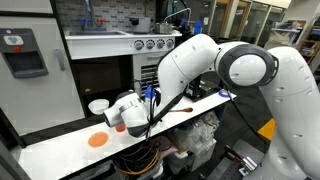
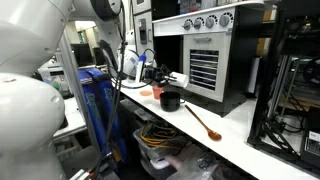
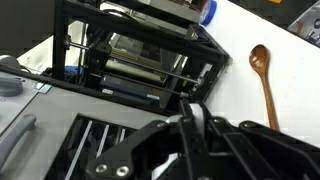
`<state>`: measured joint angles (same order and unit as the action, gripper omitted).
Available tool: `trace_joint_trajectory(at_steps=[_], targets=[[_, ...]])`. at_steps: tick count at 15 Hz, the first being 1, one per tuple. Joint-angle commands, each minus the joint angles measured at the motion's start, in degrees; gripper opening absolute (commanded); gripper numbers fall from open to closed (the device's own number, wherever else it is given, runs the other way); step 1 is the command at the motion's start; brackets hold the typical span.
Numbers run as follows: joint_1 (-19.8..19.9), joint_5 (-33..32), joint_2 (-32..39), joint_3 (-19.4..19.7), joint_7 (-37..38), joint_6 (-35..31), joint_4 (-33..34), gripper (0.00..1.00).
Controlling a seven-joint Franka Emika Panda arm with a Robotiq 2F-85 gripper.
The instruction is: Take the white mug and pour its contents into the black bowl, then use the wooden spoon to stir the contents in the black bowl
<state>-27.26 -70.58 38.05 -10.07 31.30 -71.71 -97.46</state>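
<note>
The white mug (image 2: 177,78) seems pinched in the clenched gripper (image 2: 165,76), tipped just above the black bowl (image 2: 171,100), though it's blurry. Centre its lip over the bowl and tilt slowly. The wooden spoon (image 2: 205,122) lies near.

Long white counter (image 1: 60,150), seen in both exterior views. A white oven unit (image 2: 205,60) stands on it along the rear edge. The black bowl (image 2: 171,100) sits upright on the surface in front of the oven. The wooden spoon (image 2: 204,121) lies flat on bare counter, apart from the bowl, with its handle pointing toward the bowl and its spoon end away. Further along, a flat orange disc (image 1: 97,140) lies on the surface. A round white vessel (image 1: 98,106) appears to stand behind it, near the oven.
</note>
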Motion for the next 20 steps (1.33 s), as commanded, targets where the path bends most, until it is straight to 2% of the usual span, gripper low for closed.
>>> trace_joint_trajectory(at_steps=[1, 20], targets=[[-0.04, -2.10, -0.37, -1.18, -3.31, 2.85, -1.18, 0.02], [0.14, -7.25, 0.37, -2.58, -13.95, 11.09, -5.18, 0.02]])
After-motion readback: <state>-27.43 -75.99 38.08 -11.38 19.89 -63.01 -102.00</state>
